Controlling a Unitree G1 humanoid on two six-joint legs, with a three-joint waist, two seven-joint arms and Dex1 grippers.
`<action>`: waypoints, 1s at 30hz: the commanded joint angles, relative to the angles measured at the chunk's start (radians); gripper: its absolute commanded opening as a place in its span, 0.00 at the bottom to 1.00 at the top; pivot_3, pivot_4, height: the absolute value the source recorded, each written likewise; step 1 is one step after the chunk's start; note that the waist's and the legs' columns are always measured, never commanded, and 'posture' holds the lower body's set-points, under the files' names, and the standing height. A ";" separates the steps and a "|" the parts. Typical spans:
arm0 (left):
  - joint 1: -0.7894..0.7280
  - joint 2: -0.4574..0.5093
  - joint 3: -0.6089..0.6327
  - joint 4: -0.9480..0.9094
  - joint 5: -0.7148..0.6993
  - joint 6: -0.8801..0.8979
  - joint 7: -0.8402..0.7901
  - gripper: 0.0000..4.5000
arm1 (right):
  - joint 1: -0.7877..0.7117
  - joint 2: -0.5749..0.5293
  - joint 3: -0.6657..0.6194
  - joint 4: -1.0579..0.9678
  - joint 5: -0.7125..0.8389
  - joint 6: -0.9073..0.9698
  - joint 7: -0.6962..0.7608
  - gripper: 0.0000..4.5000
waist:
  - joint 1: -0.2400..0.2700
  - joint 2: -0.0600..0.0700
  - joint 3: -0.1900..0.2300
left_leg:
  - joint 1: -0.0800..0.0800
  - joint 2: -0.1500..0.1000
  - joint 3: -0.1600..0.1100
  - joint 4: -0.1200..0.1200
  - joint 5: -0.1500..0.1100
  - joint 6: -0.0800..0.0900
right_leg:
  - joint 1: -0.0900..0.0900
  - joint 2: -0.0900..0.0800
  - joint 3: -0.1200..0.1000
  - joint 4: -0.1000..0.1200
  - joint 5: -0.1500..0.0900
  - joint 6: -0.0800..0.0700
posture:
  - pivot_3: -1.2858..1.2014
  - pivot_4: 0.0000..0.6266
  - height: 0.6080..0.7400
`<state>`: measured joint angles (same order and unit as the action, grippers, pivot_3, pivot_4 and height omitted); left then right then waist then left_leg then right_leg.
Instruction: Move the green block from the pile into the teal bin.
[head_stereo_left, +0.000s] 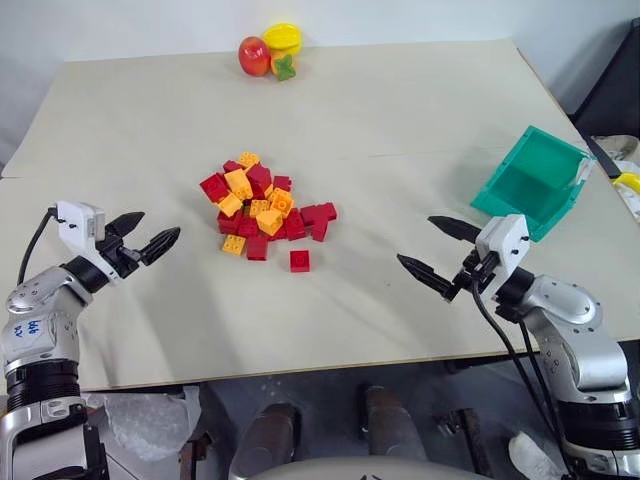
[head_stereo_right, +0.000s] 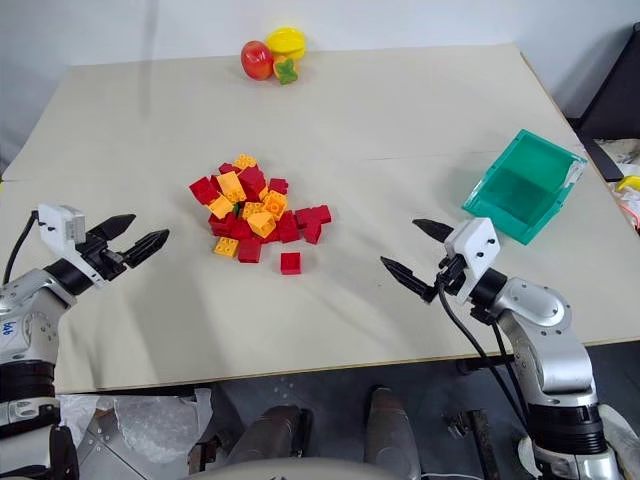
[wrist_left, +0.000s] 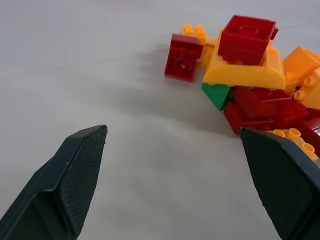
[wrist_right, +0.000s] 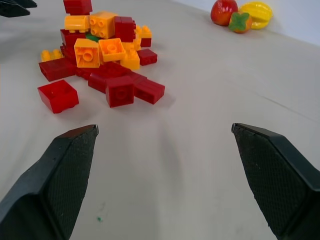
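The pile (head_stereo_left: 262, 208) of red and orange bricks lies mid-table. The green block (wrist_left: 217, 95) is wedged low in it, under an orange brick, with just a corner showing on the side facing my left gripper; a green sliver (wrist_right: 91, 37) also peeks out from the right wrist view. My left gripper (head_stereo_left: 158, 225) hovers left of the pile, open and empty, pointing at it. On the other side of the pile my right gripper (head_stereo_left: 416, 240) is open and empty too. The teal bin (head_stereo_left: 545, 165) sits tilted at the table's right, just beyond the right gripper.
A single red brick (head_stereo_left: 299, 261) lies apart on the near side of the pile. Toy fruit (head_stereo_left: 270, 50) and a small green leaf piece (head_stereo_left: 285, 68) sit at the far edge. The table's right edge runs just past the bin.
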<state>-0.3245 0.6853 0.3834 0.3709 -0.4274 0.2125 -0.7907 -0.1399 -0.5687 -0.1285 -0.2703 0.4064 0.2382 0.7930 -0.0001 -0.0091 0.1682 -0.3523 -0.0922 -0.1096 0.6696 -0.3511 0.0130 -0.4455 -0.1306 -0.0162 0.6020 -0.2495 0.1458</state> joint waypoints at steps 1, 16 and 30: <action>-0.017 0.010 0.011 -0.022 0.011 -0.036 0.014 1.00 | -0.016 -0.014 -0.020 -0.019 0.010 -0.018 0.006 1.00 | 0.000 0.000 0.000 | 0.000 0.000 0.000 0.000 0.000 0.000 | 0.000 0.000 0.000 0.000 0.000 0.000 | 0.52 0.24 1.00; -0.036 0.032 -0.026 -0.016 0.046 -0.122 -0.023 1.00 | -0.122 -0.006 0.015 0.023 0.000 -0.025 0.037 1.00 | 0.000 0.000 0.000 | 0.000 0.000 0.000 0.000 0.000 0.000 | 0.000 0.000 0.000 0.000 0.000 0.000 | 0.52 0.24 1.00; -0.319 0.011 -0.124 0.373 0.164 -0.256 -0.034 0.11 | -0.155 0.003 0.070 -0.079 0.047 0.022 0.057 1.00 | 0.000 0.000 0.000 | -0.001 -0.001 0.000 0.002 0.000 0.000 | 0.000 0.000 0.000 0.001 0.000 0.000 | 0.52 0.24 1.00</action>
<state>-0.6151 0.6901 0.2571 0.7042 -0.2812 -0.0085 -0.8377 -0.2867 -0.5676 -0.0464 -0.3100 0.4331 0.2640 0.8580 0.0004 -0.0091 0.1683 -0.3531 -0.0930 -0.1095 0.6720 -0.3512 0.0131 -0.4455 -0.1305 -0.0167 0.6027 -0.2493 0.1462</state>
